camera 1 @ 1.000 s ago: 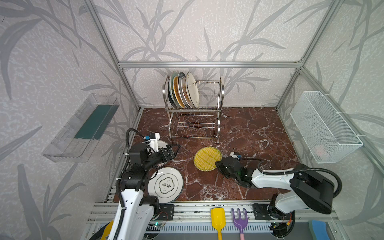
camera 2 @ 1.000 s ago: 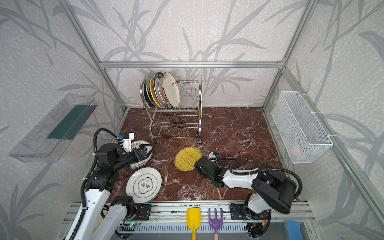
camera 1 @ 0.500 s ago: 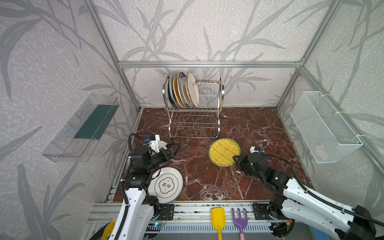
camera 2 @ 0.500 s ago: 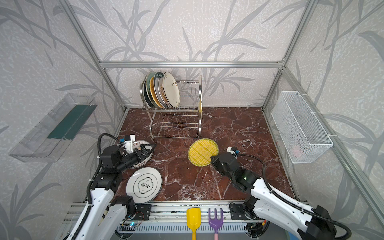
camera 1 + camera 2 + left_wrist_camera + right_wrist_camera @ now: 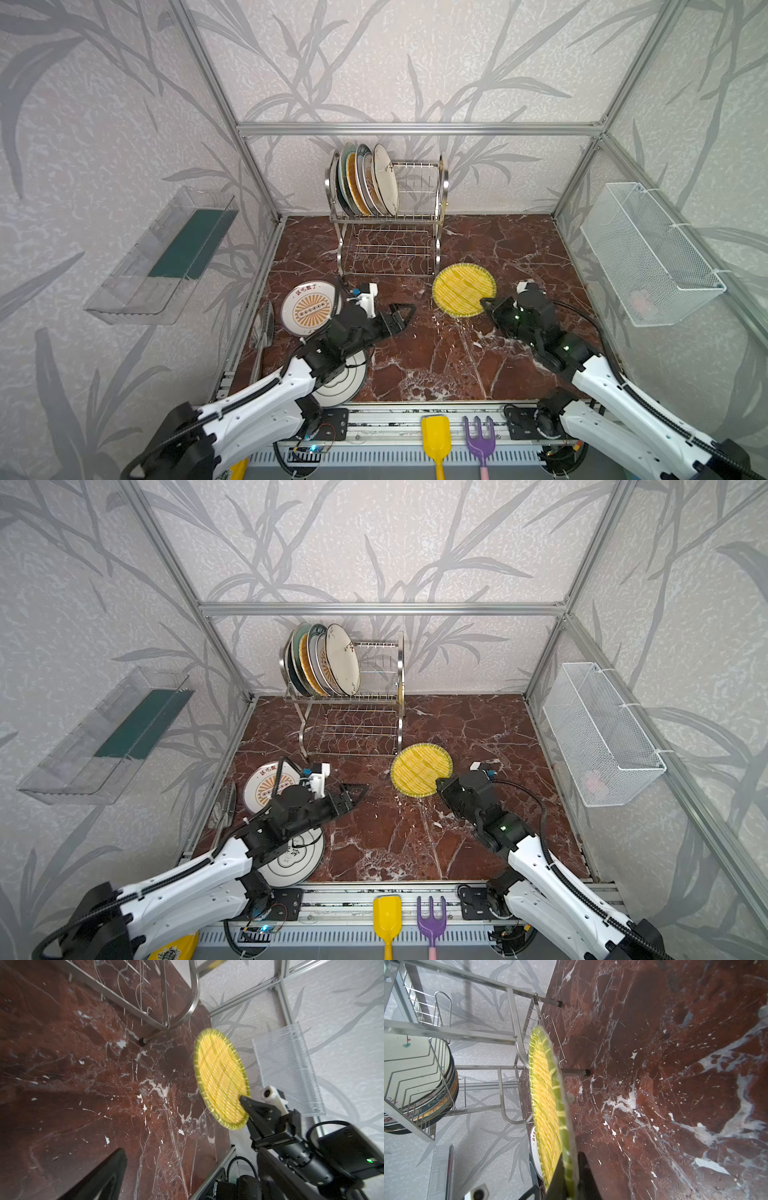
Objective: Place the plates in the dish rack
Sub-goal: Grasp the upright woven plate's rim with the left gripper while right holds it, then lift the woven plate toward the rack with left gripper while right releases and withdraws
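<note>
One yellow plate (image 5: 463, 289) pinched at rim by my right hand (image 5: 485, 303); I judge it stiff, slick, fragile. Left hand (image 5: 399, 318) open.

a robot lab cell: aluminium frame (image 5: 415, 128), wallpapered panels (image 5: 415, 62), marble-look floor (image 5: 419, 357).

We are holding our left arm (image 5: 266, 397) stretched forward and inward, left gripper (image 5: 402, 316) gaping wide and empty, we are holding our right arm (image 5: 615, 386) angled forward, right gripper (image 5: 486, 302) pinching the yellow plate (image 5: 463, 289) by its near rim
</note>
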